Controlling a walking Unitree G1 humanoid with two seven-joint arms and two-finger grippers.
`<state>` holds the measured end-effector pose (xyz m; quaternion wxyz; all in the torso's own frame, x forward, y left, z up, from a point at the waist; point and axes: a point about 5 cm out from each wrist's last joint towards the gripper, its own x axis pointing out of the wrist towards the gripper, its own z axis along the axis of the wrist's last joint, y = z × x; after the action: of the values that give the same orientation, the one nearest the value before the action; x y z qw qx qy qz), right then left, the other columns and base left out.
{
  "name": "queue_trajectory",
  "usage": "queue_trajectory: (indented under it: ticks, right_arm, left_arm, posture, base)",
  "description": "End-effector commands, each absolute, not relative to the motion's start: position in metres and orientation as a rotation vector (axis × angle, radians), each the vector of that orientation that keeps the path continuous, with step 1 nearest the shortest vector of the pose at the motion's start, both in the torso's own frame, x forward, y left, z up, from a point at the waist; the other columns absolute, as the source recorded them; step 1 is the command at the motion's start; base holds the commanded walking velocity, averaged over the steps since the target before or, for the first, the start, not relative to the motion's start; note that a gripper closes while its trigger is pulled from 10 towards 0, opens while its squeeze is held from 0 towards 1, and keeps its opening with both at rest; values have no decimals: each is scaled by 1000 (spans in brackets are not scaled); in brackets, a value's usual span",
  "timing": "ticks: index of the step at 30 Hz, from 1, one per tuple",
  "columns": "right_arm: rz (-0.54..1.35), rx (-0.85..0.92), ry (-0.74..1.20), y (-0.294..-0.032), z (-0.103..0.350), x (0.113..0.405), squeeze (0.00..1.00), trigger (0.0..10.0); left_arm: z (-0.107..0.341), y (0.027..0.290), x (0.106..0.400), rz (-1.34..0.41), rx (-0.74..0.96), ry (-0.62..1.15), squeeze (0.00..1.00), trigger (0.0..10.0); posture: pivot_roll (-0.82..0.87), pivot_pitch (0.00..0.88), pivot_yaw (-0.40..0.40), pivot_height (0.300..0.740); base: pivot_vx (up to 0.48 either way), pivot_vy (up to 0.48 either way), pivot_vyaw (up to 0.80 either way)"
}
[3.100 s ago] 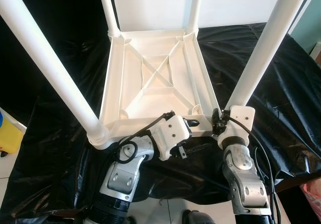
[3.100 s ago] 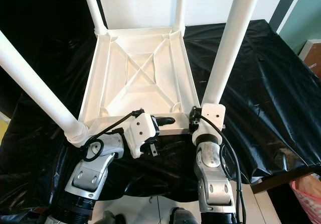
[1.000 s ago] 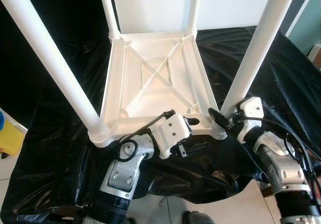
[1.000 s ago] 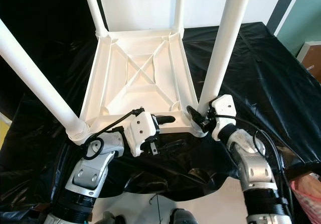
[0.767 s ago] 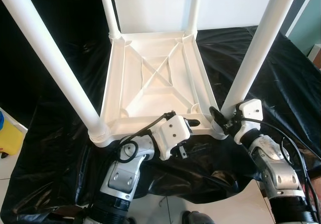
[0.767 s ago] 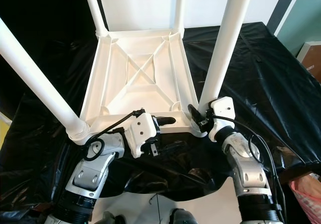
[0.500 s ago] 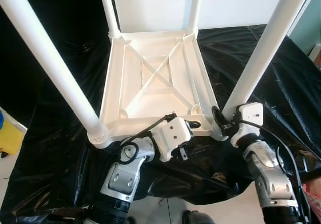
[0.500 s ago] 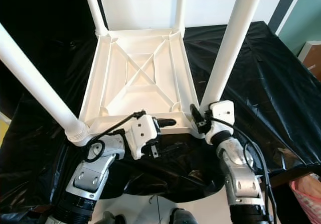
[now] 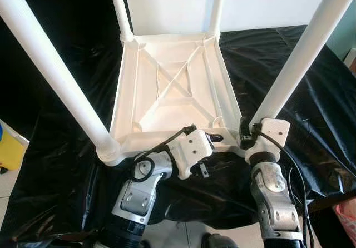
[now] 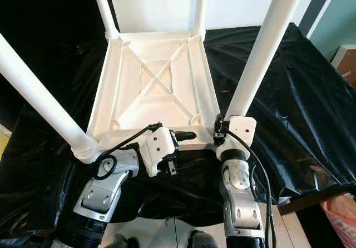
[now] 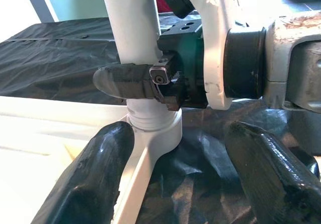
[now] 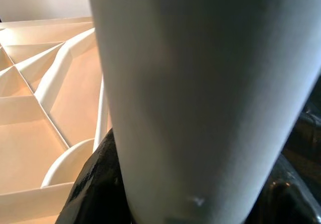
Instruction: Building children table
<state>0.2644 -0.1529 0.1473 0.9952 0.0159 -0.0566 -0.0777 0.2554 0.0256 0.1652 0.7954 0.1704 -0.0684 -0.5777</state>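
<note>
A white plastic children's table (image 9: 123,87) lies upside down on a black sheet, with its ribbed underside facing up. All of its white legs stand up from the corner sockets. My right gripper (image 9: 245,134) is shut around the base of the near right leg (image 9: 300,53), and in the right wrist view that leg (image 12: 200,83) sits between the black fingers (image 12: 95,184). My left gripper (image 9: 211,145) is open at the near rim, one finger lying over the rim. The left wrist view looks along the rim (image 11: 138,176) toward the right gripper's finger (image 11: 125,81) on the leg.
The black plastic sheet (image 9: 289,48) covers the work surface and hangs over its near edge. A yellow object (image 9: 8,148) sits low at the left, and something pink (image 9: 347,220) at the lower right. The near left leg (image 9: 50,70) slants across the left side.
My right forearm has swung in from the right to straight below its gripper, which stays on the base of the leg. The left gripper has stayed put.
</note>
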Motion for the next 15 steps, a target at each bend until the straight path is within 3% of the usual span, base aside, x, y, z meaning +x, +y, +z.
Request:
queue_trajectory:
  ticks: [1, 7, 8, 15]
  right_arm:
    - [-150, 67, -12, -147, 129, 261, 0, 10000]
    - [-154, 53, -9, -146, 131, 261, 0, 10000]
    - [-147, 53, -14, -144, 133, 261, 1000, 10000]
    - [-47, 77, -94, -151, 146, 262, 1000, 10000]
  left_arm:
    - [167, 28, 260, -1082, 336, -167, 0, 10000]
    - [167, 29, 260, -1079, 338, -168, 0, 10000]
    - [167, 29, 260, -1077, 336, -168, 0, 10000]
    - [167, 29, 262, -1069, 329, -166, 0, 10000]
  posture:
    - [-162, 120, 37, 740]
    - [-160, 119, 36, 740]
    - [-159, 119, 36, 740]
    - [-166, 127, 41, 740]
  base:
    - [0, 0, 0]
    - [0, 0, 0]
    - [0, 0, 0]
    - [0, 0, 0]
